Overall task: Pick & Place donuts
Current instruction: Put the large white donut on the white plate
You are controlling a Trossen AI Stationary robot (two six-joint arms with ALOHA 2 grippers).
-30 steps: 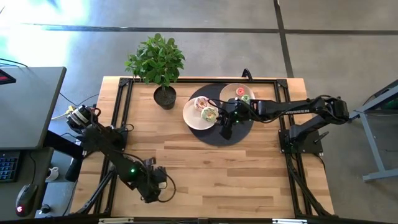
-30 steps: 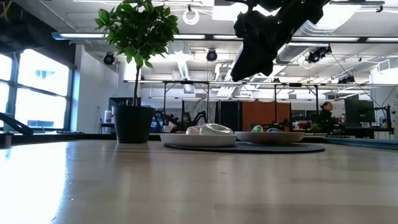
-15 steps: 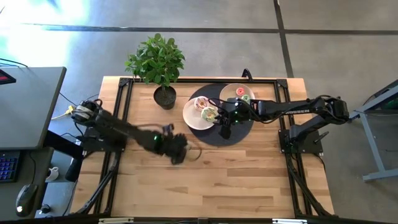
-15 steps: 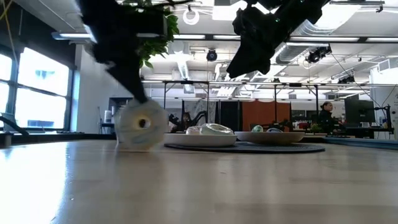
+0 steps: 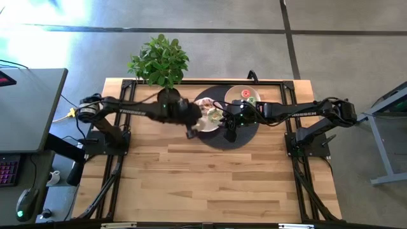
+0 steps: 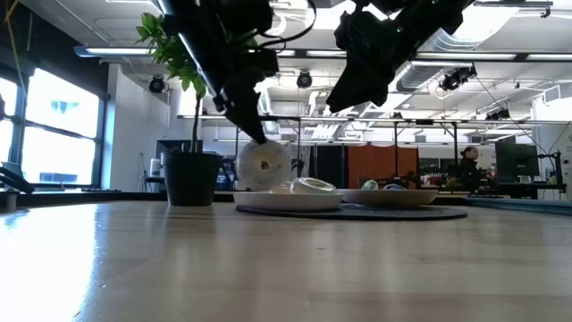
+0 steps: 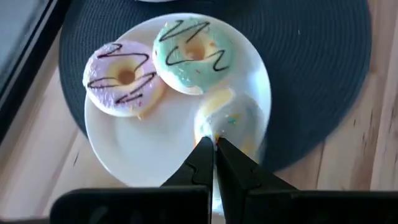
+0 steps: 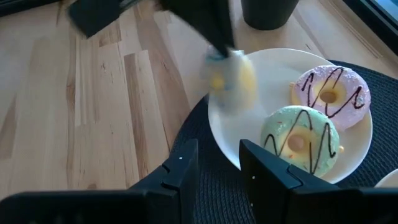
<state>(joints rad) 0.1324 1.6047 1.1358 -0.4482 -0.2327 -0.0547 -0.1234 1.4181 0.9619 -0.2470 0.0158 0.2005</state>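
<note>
My left gripper is shut on a pale yellow donut above the near side of a white plate. A pink donut and a green-cream donut lie flat on that plate. In the low view the pale donut hangs under the left gripper. My right gripper is open and holds nothing. It hovers over the dark mat beside the plate. Tiny donuts sit on a second plate farther back. My left gripper pinches the pale yellow donut by its rim between both fingers, coming from above and slanting down toward the table's right. The donut stands on edge below the fingers, hole facing the near side. Whether its lower edge touches the plate, I cannot tell.
A potted plant stands on the far side of the table, just left of the mat. Black frame rails run along the table's left and right sides. Bare wood fills the near half. A desk stands left of the table.
My left arm has swung fast from the table's near left corner up and toward the far right, carrying the pale yellow donut through the air to the white plate. The right arm has kept still.
</note>
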